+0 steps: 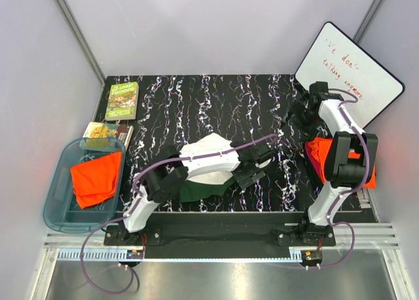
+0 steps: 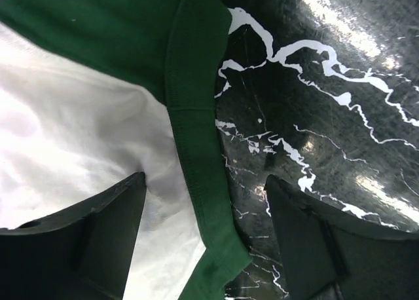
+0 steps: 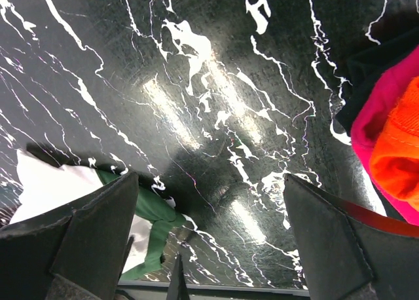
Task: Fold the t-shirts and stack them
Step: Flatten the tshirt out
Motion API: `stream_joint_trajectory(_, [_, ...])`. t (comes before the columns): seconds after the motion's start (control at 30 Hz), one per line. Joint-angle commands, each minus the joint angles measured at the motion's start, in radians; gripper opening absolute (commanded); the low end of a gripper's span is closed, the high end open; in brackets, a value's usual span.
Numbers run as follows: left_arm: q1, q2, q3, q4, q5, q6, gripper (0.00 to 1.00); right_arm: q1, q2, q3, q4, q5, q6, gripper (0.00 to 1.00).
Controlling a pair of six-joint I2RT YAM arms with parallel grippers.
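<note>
The fingers (image 2: 98, 238) of the left gripper (image 2: 206, 231) are spread, with nothing pinched. Between them lies the hem of a green sleeve (image 2: 196, 149), which belongs to the cream t-shirt (image 2: 72, 136). One finger is set over the cream cloth and the other over the bare black marbled table (image 2: 327, 103). From above, this shirt is seen bunched near the middle of the table, and much of it is hidden under the left arm (image 1: 196, 166), which is stretched across it. The right gripper (image 3: 209, 241) is also held wide apart, over bare table, with nothing between its fingers. The cream and green shirt is seen to one side of it and a pile of cloth (image 3: 393, 136) to the other, orange on top with pink and dark layers beneath. In the top view, that pile is partly covered by the right arm's elbow (image 1: 350, 159) at the table's right edge. A whiteboard (image 1: 353, 71) with red writing is propped in the far right corner. At the left edge, an orange t-shirt (image 1: 97, 175) lies crumpled in a clear blue bin (image 1: 55, 205). Two books (image 1: 122, 100) are placed just beyond it.
</note>
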Motion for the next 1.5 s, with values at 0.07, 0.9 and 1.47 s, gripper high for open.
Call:
stream_joint_trajectory(0.07, [-0.013, 0.060, 0.041, 0.018, 0.004, 0.005, 0.49, -0.013, -0.026, 0.016, 0.021, -0.034, 0.013, 1.00])
stream_joint_trajectory(0.9, [0.365, -0.417, 0.193, -0.176, -0.367, -0.193, 0.00, 0.241, -0.109, -0.056, 0.081, -0.137, -0.057, 0.98])
stream_joint_trajectory(1.47, [0.668, -0.403, -0.168, -0.156, -0.332, -0.229, 0.00, 0.523, 0.085, 0.022, 0.101, -0.084, -0.011, 0.86])
